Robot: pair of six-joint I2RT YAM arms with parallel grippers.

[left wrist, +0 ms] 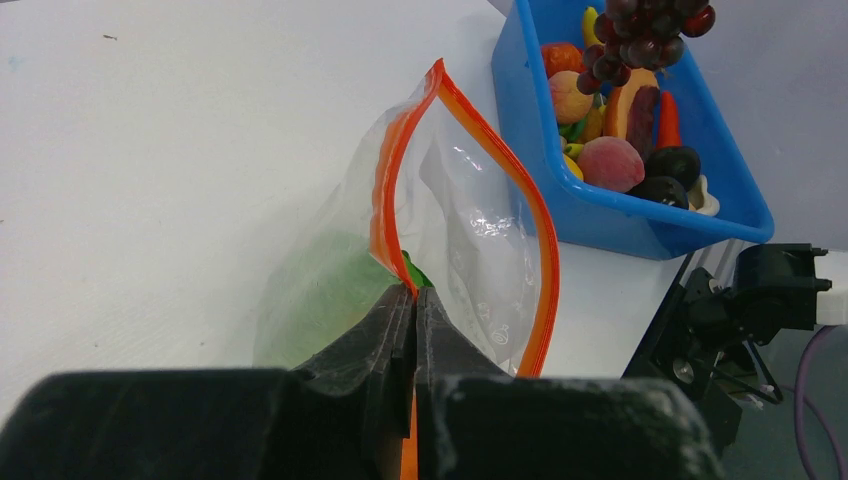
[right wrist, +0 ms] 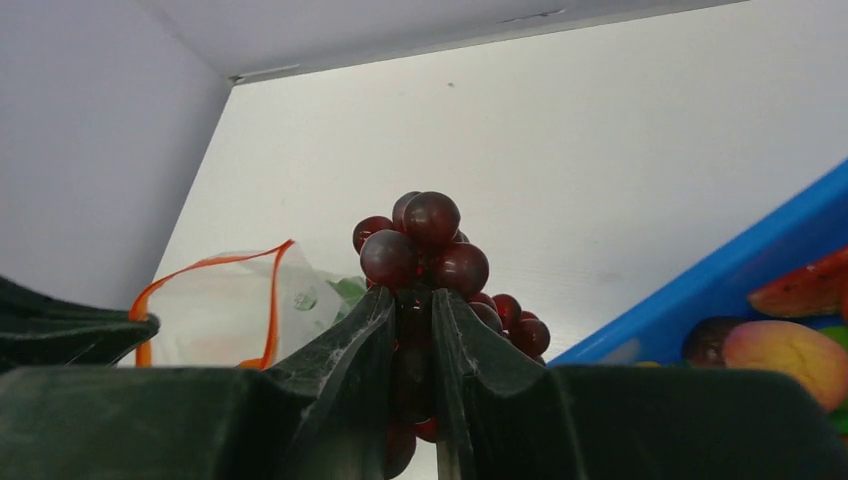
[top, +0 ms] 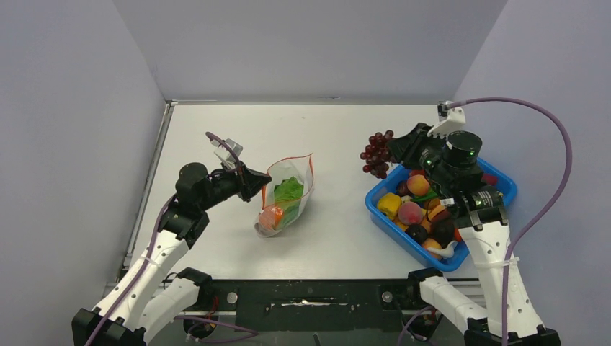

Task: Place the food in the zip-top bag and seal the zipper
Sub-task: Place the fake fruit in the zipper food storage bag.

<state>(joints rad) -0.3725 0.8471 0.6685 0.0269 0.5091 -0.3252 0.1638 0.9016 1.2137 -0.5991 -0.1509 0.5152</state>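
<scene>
The left fingers (left wrist: 372, 338) are pinched shut on the orange zipper strip (left wrist: 384, 180) of the zip-top bag (left wrist: 470, 250), holding its mouth agape on the desk (top: 216, 130). The right fingers (right wrist: 352, 345) clamp a bunch of dark grapes (right wrist: 430, 245) aloft beside the blue bin (left wrist: 620, 215), well apart from the bag. The floppy bunch could snag the rim and fold the mouth shut, or drag the thin strip out of the pinch.

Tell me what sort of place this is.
Probably a robot lab test cell, not a kitchen: a bare white table boxed in by plain grey walls, a left arm and right arm bolted at its near edge, and toy food in a blue bin.
</scene>
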